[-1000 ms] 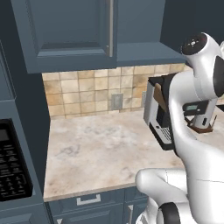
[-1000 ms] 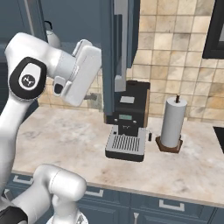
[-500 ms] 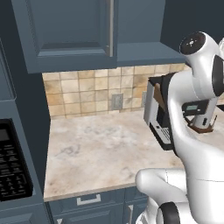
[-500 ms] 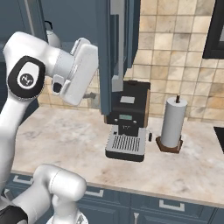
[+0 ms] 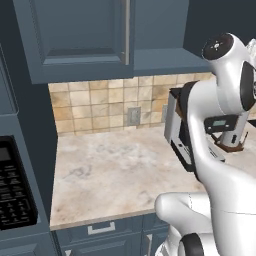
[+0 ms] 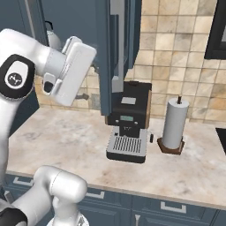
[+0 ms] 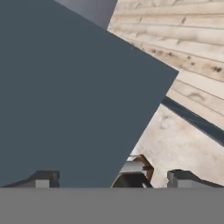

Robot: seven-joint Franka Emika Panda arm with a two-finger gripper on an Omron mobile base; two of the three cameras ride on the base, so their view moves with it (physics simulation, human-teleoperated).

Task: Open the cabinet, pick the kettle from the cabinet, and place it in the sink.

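Observation:
The cabinet's (image 5: 80, 35) left door is closed, its silver handle (image 5: 127, 30) upright. In the right base view its right door (image 6: 106, 57) stands swung out, seen nearly edge-on, with its bar handle (image 6: 117, 44) facing me. The kettle (image 6: 53, 39), whitish with a dark arched handle, peeks from the cabinet behind my forearm. My hand (image 6: 73, 70) hovers just left of the open door. My gripper (image 7: 113, 178) is open, its fingertips (image 7: 43, 177) wide apart, the door panel (image 7: 70, 87) close in front. The sink is out of view.
A black coffee machine (image 6: 128, 123) sits on the marble counter (image 5: 115, 170) under the open door. A paper towel roll (image 6: 174, 126) stands to its right. A microwave front (image 5: 12, 190) is at the far left, with drawers (image 6: 167, 207) below the counter.
My hand has drawn back a little to the left, away from the open door's handle. The door has swung a little further open; the kettle looks unmoved.

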